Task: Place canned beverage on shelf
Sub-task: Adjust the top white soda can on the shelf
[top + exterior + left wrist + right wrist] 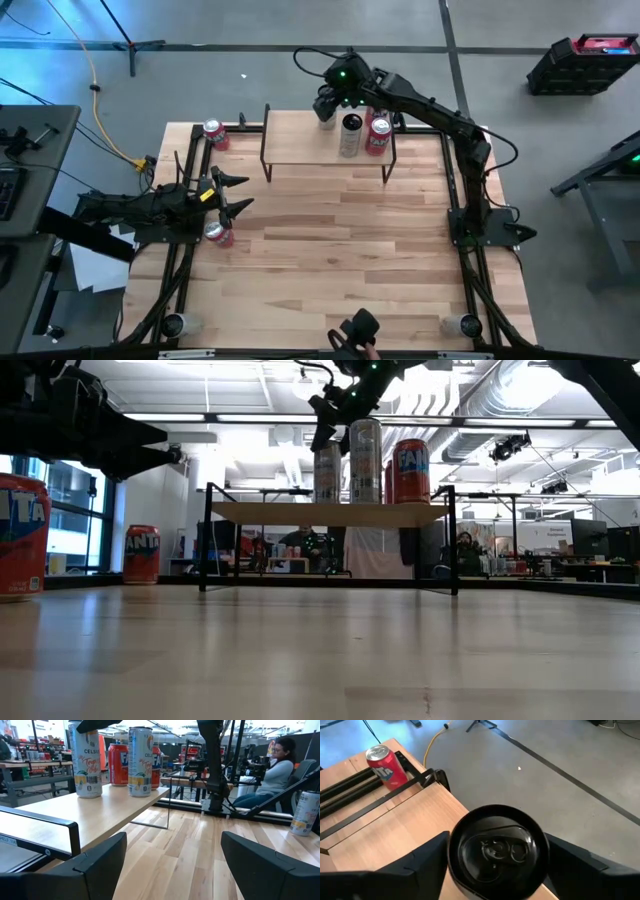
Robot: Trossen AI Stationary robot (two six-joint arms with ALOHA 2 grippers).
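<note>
High view: found the shelf (300, 150) at the far edge of the wooden table (340, 260), pale plank on thin black legs. Carried three cans towards its right end: a tall can (350, 135), a red can (378, 135) just beside it, and a dark-topped can (495, 850) at the back edge. Sat astride that last can with the right gripper (328, 103); clamped or merely beside it, could not tell.

Kept the left gripper (235, 195) low at the table's left side, fingers apart and empty, near a red soda can (218, 233). Left a second red soda can (215, 133) on the table beside the shelf's left end, and two pale cans (175, 323) at the near corners.

Beyond the table: grey floor (300, 25), a yellow cable (95, 90), a black case (585, 60).

From above, hid the gripped can almost wholly under the arm; showed its lid only from the right wrist, its side only from the left wrist and low views. Caught a seated person (280, 765) and an open workshop solely in the left wrist and low views. Cut off the near red can at the low view's edge.
</note>
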